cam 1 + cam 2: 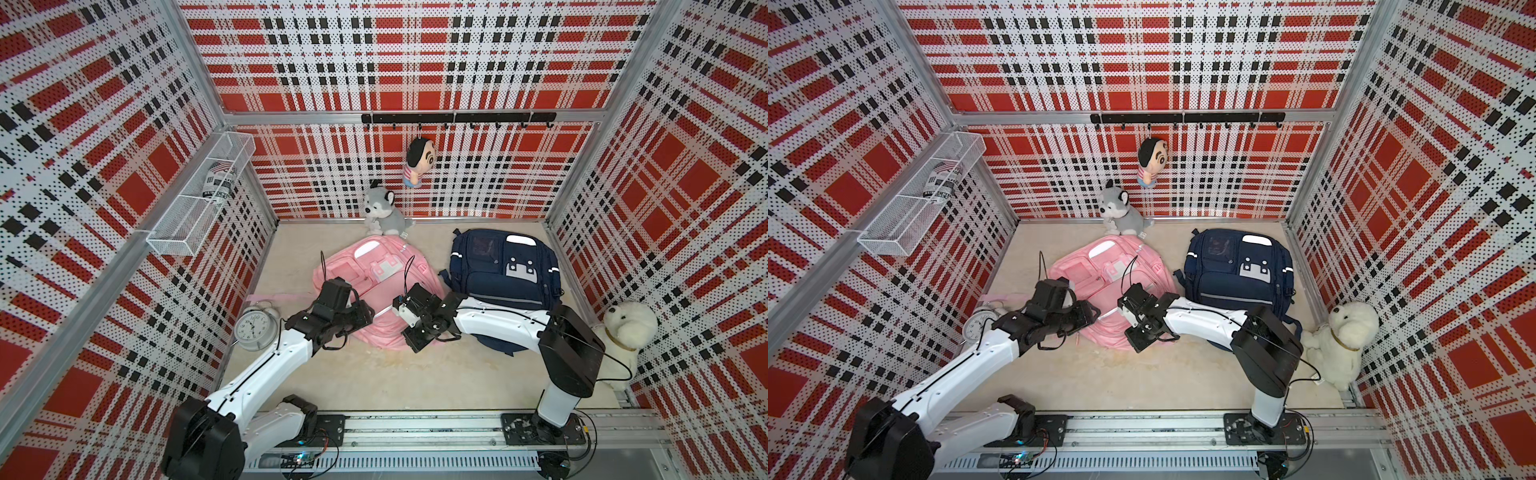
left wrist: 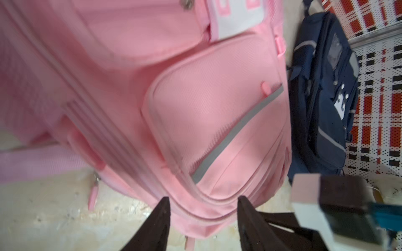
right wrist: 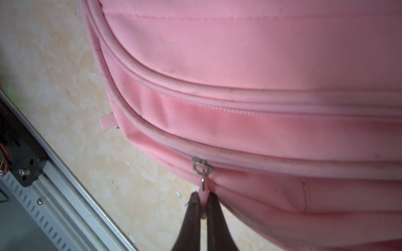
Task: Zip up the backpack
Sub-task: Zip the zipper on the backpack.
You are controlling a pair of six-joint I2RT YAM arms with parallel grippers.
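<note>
The pink backpack (image 1: pixel 376 274) was laid at the navy backpack's (image 1: pixel 503 270) 9 o'clock, its zipper pull (image 3: pixel 203 191) pinched by the right gripper (image 3: pixel 203 200); the left gripper (image 2: pixel 202 205) was parted in the air above the pink backpack. Unbraced, the pink backpack could be dragged along.

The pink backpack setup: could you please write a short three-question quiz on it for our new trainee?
1. True or false: the right gripper is shut on the pink zipper pull.
2. The left gripper is: A open, B shut on the zipper pull, C shut on nothing.
3. What colour is the other backpack lying beside the pink backpack?
Key: 1 true; 2 A; 3 navy.
</note>
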